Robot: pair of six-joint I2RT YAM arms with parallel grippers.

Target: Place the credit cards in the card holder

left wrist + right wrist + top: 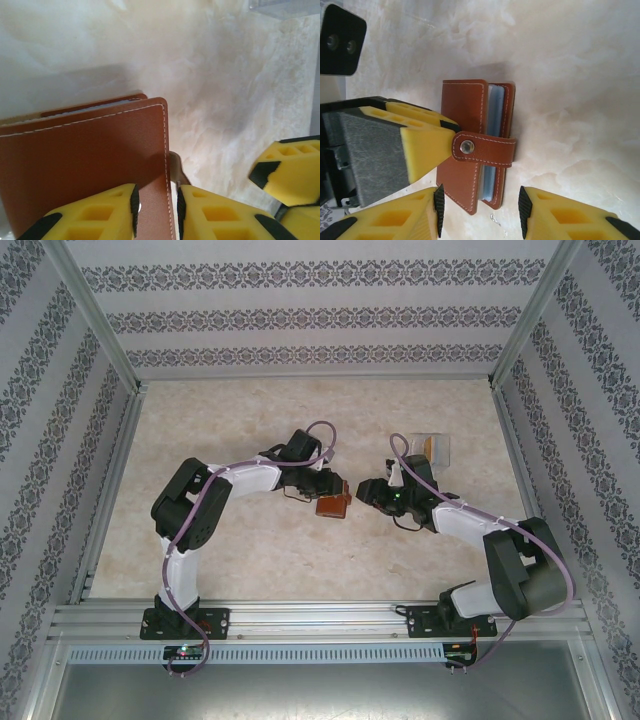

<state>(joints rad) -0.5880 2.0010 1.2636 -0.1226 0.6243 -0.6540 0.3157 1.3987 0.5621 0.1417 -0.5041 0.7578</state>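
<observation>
Reddish-brown leather with pale stitching: the card holder (470, 112) is held folded shut in the centre of the right wrist view. Its strap (490, 151) is snapped across the front by a metal stud (466, 146). Between the covers a pale blue-grey layer (493, 120) shows; whether that is cards or pockets cannot be told. The left pincer (156, 202) is part open at the holder's edge, with its yellow fingers (95, 217) on either side at the bottom of the left wrist view. The right pincer (480, 205) is spread wide at the bottom of its own frame. The holder's lower end sits over the gap, apart from both fingers. From above, both pincers meet mid-frame over the pale marbled bench (250, 420). A clear box (436, 449) stands beyond the right arm, toward the upper right.
</observation>
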